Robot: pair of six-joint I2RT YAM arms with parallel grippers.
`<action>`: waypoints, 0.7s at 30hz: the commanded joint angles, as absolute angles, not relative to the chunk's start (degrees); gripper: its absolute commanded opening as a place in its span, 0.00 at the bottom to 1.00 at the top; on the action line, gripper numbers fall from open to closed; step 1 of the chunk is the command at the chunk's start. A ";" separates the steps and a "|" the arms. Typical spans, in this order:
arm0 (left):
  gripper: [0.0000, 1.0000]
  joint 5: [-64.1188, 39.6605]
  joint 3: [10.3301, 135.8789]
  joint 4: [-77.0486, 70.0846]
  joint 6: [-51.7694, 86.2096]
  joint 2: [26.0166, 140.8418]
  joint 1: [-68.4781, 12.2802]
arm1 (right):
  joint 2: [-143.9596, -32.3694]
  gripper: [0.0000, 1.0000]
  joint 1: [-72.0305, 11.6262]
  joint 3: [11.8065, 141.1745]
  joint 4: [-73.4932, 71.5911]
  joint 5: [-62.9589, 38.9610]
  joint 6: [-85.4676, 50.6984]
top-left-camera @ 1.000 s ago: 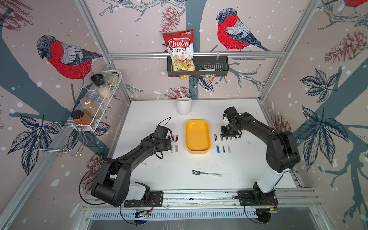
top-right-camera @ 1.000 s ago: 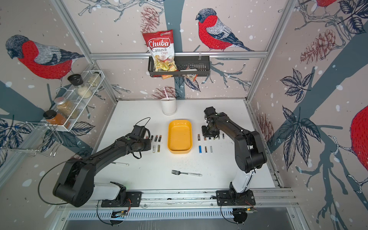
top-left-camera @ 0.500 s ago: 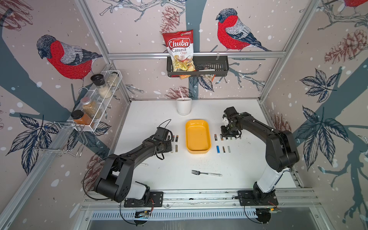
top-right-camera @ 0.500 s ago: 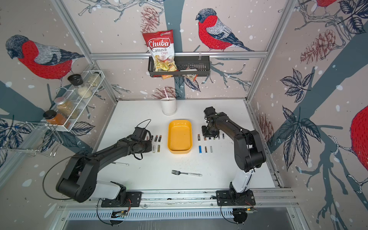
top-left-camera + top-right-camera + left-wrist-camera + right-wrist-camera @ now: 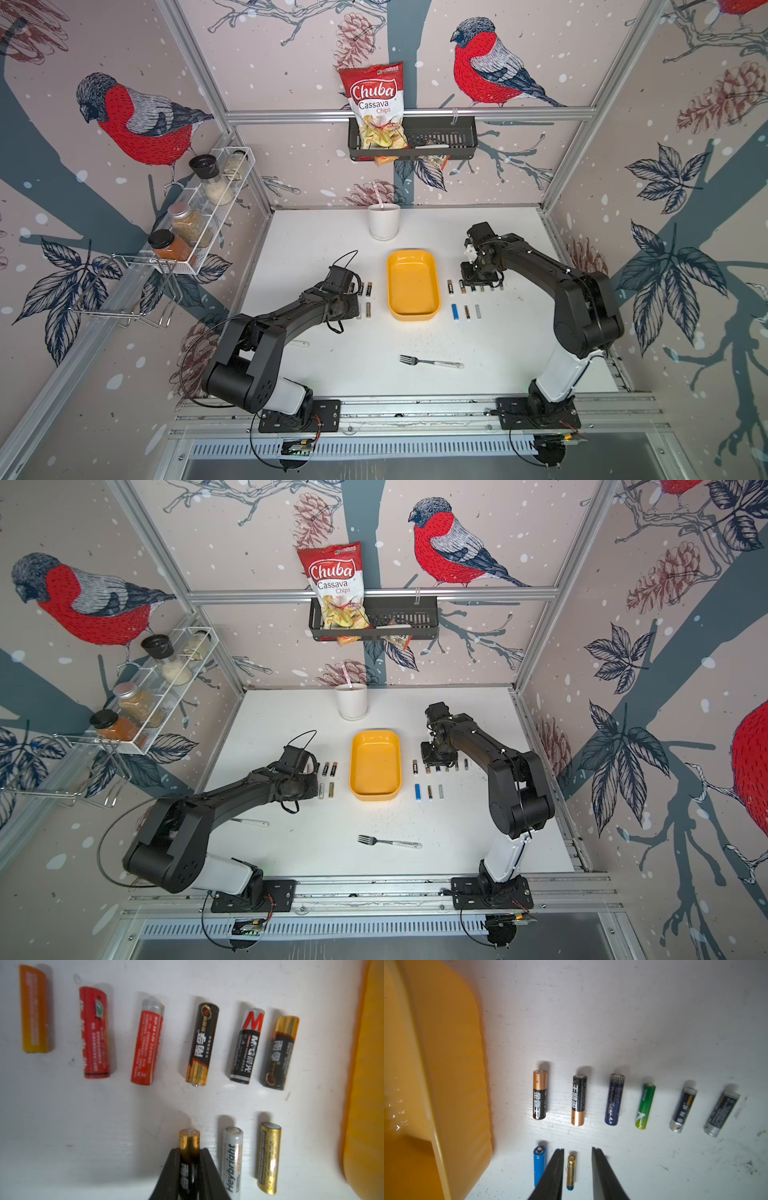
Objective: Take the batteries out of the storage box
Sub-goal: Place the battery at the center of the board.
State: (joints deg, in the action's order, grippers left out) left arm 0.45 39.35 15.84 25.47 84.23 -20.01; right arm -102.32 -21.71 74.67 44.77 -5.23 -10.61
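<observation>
On scuffed white tabletop (image 5: 332, 374), battery rows (image 5: 456, 311) flank yellow box (image 5: 413, 286); bird-wallpaper walls (image 5: 291, 83).

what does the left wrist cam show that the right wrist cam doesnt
Only the left wrist view: the left pincer shut on a black-and-gold battery, two red batteries, a Heybright battery.
Only the right wrist view: the right pincer open astride a slim gold battery, not touching it, plus a blue battery and a green battery.
Both: the yellow storage box and a row of six batteries on the table.
</observation>
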 commanded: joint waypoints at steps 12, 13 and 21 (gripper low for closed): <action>0.16 -0.47 39.11 14.48 25.58 85.61 -19.86 | -102.42 0.30 -21.83 75.16 45.70 -4.75 -10.28; 0.16 -0.69 39.00 14.44 25.60 85.61 -19.86 | -102.51 0.30 -21.88 75.28 45.70 -4.74 -10.28; 0.20 -1.13 38.54 15.07 25.93 84.82 -19.86 | -102.47 0.30 -21.90 75.14 45.51 -4.84 -10.37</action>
State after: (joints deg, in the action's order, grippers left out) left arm -0.19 38.92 13.72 25.54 85.03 -20.01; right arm -102.43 -21.71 74.94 45.10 -5.06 -10.61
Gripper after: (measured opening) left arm 0.202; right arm 0.297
